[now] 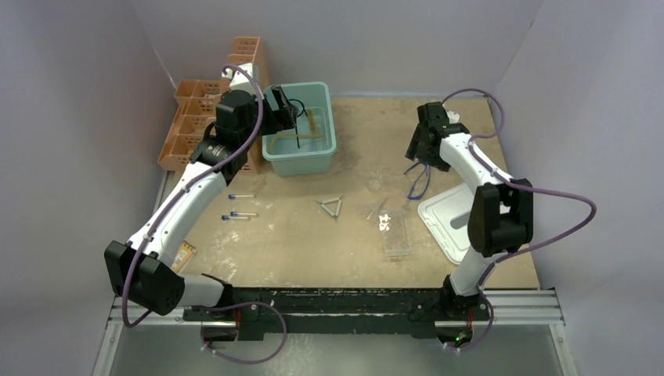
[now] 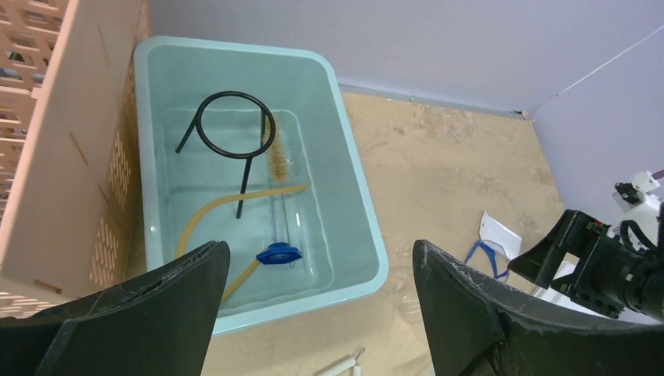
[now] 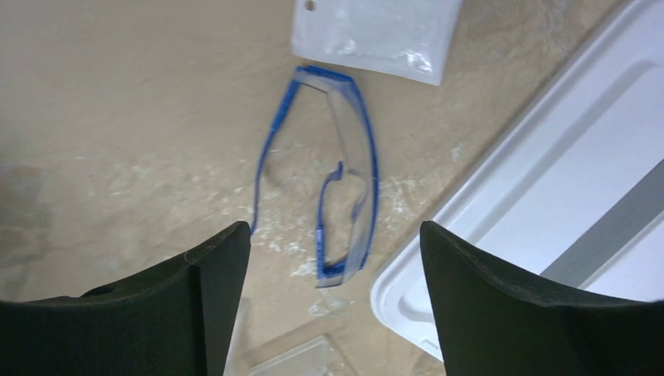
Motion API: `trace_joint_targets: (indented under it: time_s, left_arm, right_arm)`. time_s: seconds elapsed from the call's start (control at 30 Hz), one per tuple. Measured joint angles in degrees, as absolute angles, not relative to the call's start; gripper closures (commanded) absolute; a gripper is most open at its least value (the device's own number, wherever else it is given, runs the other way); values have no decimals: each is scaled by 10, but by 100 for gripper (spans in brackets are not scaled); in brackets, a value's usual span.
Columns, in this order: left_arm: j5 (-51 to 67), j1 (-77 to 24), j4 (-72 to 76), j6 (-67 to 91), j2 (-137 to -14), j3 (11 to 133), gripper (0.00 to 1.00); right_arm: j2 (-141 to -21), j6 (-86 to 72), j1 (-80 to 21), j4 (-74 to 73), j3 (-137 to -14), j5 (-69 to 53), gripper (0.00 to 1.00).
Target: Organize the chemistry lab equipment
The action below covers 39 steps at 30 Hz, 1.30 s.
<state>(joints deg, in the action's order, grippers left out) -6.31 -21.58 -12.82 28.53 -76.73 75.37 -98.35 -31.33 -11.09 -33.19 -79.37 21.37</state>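
Observation:
My left gripper (image 1: 282, 106) (image 2: 321, 244) hangs open and empty over the left side of a teal bin (image 1: 322, 145) (image 2: 356, 188). In the bin lie a black wire ring with stem (image 2: 233, 125), an amber hose (image 2: 235, 202), a bristle brush (image 2: 276, 153) and a blue-capped tube (image 2: 279, 252). My right gripper (image 1: 423, 153) (image 3: 335, 227) is open above the blue-framed goggles (image 1: 419, 182) (image 3: 350, 168), which lie on the table. Three blue-capped tubes (image 1: 241, 214), a wire triangle (image 1: 332, 206) and a clear tube rack (image 1: 396, 233) lie mid-table.
An orange lattice basket rack (image 1: 205, 117) stands left of the bin, close to my left arm. A white tray (image 1: 446, 219) (image 3: 548, 204) sits right of the goggles. A white packet (image 3: 376, 31) lies just beyond them. A small orange notepad (image 1: 184, 254) lies front left.

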Motion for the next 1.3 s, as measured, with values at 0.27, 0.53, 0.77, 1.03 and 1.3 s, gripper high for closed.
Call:
trace_joint_targets:
  time_s: [0.27, 0.53, 0.77, 1.03, 1.3]
  left_arm:
    - [-59, -216, -126, 285, -793, 754, 15]
    - [-60, -216, -125, 284, -809, 771, 15]
    - [-62, -216, -124, 283, -817, 787, 15]
    - [-52, -216, -122, 283, -827, 787, 16]
    - [-32, -216, -115, 288, -831, 787, 18]
  right_arm:
    - [-1058, -307, -84, -338, -796, 220, 21]
    - [-1121, -278, -74, -321, -821, 229, 38]
    - [-1157, -233, -67, -303, -846, 227, 48]
    - [-1164, -194, -67, -284, -848, 213, 52]
    - [-1164, -168, -66, -274, -848, 195, 44]
